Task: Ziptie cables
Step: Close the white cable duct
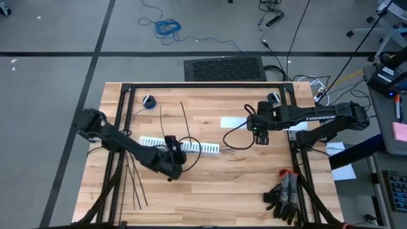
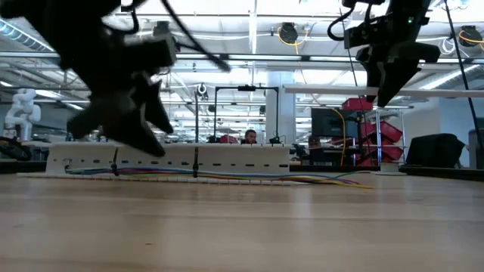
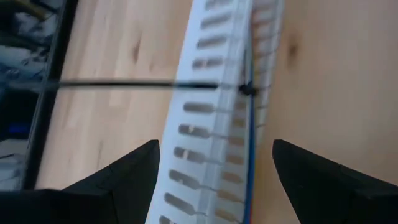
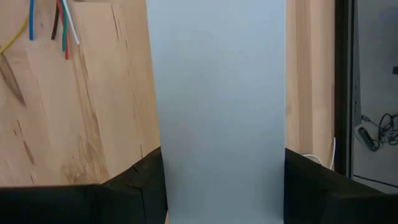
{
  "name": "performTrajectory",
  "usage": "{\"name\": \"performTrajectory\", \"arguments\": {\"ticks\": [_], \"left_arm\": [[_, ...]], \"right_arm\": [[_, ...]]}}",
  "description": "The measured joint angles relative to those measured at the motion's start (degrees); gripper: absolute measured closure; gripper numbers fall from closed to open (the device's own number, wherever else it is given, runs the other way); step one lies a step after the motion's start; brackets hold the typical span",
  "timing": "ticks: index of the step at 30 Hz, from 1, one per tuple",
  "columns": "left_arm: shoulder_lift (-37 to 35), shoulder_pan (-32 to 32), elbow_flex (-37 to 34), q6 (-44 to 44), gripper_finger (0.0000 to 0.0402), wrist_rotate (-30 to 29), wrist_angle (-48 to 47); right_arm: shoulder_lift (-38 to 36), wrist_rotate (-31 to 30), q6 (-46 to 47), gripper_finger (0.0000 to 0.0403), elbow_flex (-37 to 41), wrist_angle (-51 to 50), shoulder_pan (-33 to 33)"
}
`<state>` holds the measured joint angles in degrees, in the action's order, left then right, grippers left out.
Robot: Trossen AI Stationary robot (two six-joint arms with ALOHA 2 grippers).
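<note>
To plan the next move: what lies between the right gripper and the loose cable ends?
The right arm's black lead loops between the right gripper and the cables, as the high view shows.

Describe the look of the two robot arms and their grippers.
Both arms are dark, nearly black, built of jointed tubular links. The right arm bears pale lettering along its link, and a black lead loops near its wrist. The left gripper and the right gripper each end in two dark wedge-shaped fingers.

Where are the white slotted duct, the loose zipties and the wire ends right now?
white slotted duct (image 1: 152, 142): high view, bare left end of its slotted wall.
loose zipties (image 1: 131, 181): high view, middle of the black strips.
wire ends (image 4: 61, 22): right wrist view, coloured tips on the wood.
</note>
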<state>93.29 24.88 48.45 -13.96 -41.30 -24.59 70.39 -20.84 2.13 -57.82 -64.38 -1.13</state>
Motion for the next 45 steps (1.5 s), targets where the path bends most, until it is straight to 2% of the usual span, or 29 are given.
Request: {"name": "performTrajectory", "arguments": {"ticks": [5, 10, 21, 25, 33, 37, 41, 45], "left_arm": [[4.9, -0.1, -0.2, -0.8, 0.0094, -5.6, -0.2], [5.6, -1.3, -0.2, 0.8, 0.0108, -6.3, 0.2], [5.2, -2.5, 1.4, 5.2, 0.0268, -3.8, 0.0], [5.2, -2.8, 3.1, 8.2, 0.0315, -2.3, -0.1], [5.1, -7.2, 3.9, 10.0, 0.0389, 9.0, -0.8], [3.0, -11.1, 3.9, 9.3, 0.0394, 10.4, -3.3], [-3.1, -15.2, 3.8, 11.4, 0.0375, 11.1, -3.9], [-10.5, -20.3, 3.8, 11.8, 0.0347, 19.8, -3.9]], "right_arm": [[0.0, 0.0, -0.3, 0.0187, 0.0, 1.0, 0.0], [0.0, 0.0, -0.3, 0.0187, 0.0, 1.0, 0.0], [0.0, 0.0, -0.4, 0.0187, 0.0, 1.0, 0.0], [0.0, 0.2, -0.5, 0.0187, 0.0, 1.0, 0.0], [0.0, 0.6, -0.7, 0.0187, 0.0, 1.0, 0.0], [0.0, 1.7, -0.6, 0.0187, 0.0, 1.0, 0.0], [0.2, 3.7, -0.8, 0.0187, 0.3, 1.9, 0.0], [2.3, 4.1, -0.7, 0.0187, 1.0, 2.7, 0.0]]}}
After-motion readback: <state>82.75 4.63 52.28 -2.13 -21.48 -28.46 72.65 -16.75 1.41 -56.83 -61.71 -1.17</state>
